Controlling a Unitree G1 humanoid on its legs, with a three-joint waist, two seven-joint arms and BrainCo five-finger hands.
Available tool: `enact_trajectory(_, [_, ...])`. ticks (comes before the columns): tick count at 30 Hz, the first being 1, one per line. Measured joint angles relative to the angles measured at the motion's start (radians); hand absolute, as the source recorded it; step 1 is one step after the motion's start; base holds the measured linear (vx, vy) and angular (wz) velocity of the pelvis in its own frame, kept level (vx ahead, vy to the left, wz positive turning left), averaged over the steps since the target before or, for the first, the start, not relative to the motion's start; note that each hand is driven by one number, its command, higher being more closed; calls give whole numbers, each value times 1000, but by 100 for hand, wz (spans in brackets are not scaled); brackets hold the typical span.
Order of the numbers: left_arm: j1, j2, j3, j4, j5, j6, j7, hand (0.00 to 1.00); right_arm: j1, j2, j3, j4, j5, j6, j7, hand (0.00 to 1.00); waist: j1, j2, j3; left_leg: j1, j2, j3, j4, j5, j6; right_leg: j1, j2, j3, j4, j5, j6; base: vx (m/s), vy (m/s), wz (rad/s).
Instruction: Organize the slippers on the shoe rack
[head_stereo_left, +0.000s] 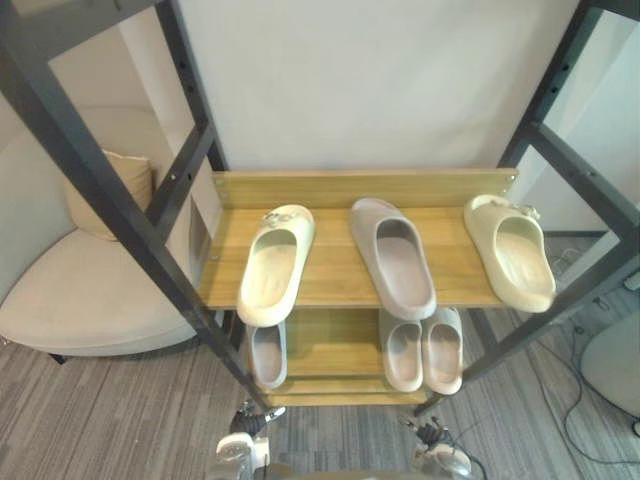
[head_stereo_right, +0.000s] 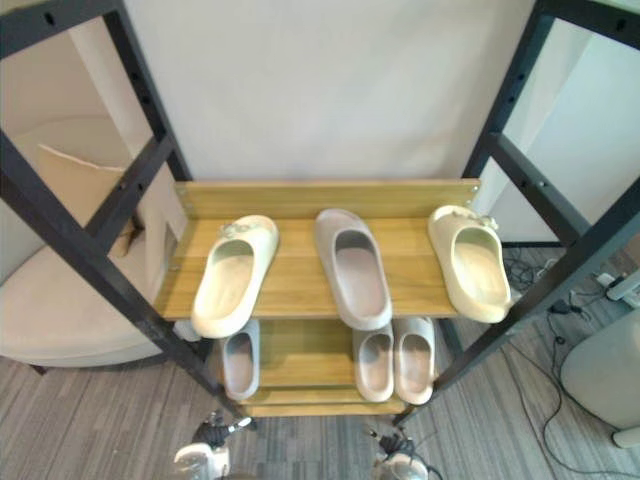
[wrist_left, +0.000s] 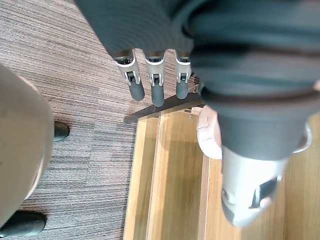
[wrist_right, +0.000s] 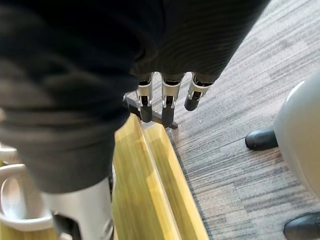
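A wooden shoe rack with a black metal frame (head_stereo_left: 332, 262) carries three slippers on its upper shelf: a cream foam slipper (head_stereo_left: 272, 265) near the left edge, a grey foam slipper (head_stereo_left: 393, 255) mid-shelf, and a second cream slipper (head_stereo_left: 510, 250) at the right edge. A lone small grey slipper (head_stereo_left: 266, 355) and a small grey pair (head_stereo_left: 422, 352) lie on the lower shelf. The left hand (wrist_left: 156, 87) and the right hand (wrist_right: 167, 107) hang empty with fingers straight by that shelf's front corners, well below the upper slippers.
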Motion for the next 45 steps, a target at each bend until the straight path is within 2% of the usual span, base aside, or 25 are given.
enact_trajectory(3, [7,10,-15,0,7,1,8,0,54,-17,77,-114,-2,2,-8,0,-2,-3,-1,7,-3,17,-27,17,0,-8,1,26,-7,5,2,-52,-14,-22])
enact_trajectory(10, [28,35,-57,-12,27,1,12,0,259,-38,119,-717,-53,-10,-35,0,-18,-18,-8,6,1,56,-45,30,2,-36,6,77,-28,31,9,-68,6,-19])
enact_trajectory(13, [48,37,-59,-36,46,0,12,0,345,-38,138,-955,-86,-36,-33,0,-27,-20,-10,5,3,69,-45,29,2,-40,5,90,-35,38,13,-27,9,-15])
enact_trajectory(19, [78,40,-91,-71,47,-2,11,0,435,-35,143,-1225,-146,-55,-22,0,-56,-16,-13,1,3,96,-38,21,7,-61,3,109,-19,37,15,1,19,-13])
enact_trajectory(24, [87,39,-137,-84,64,-8,7,0,450,-35,141,-1405,-156,-107,-11,0,-71,-9,-18,-2,5,118,-10,0,12,-70,2,130,-3,33,21,-8,23,-14])
enact_trajectory(29, [93,38,-167,-83,65,-10,3,0,447,-39,141,-1490,-169,-134,0,0,-81,2,-28,-14,-1,117,13,-14,17,-72,-5,138,-1,32,27,-8,27,0])
enact_trajectory(36, [93,53,-199,-60,66,-33,-16,0,336,-85,104,-1497,-193,-163,-1,0,-84,0,-28,-19,-21,63,30,-16,24,-66,-13,141,0,38,36,-16,13,2])
enact_trajectory(41, [92,81,-231,-31,65,-46,-24,0,212,-182,97,-1470,-144,-174,4,0,-86,-4,-29,-36,-42,20,28,-11,37,-70,-32,121,-1,35,47,-52,18,17])
enact_trajectory(45, [87,95,-233,-21,53,-50,-25,0,108,-251,97,-1389,-96,-177,14,0,-70,-6,-31,-53,-61,-10,22,-3,50,-73,-45,99,-9,35,50,-13,29,18])
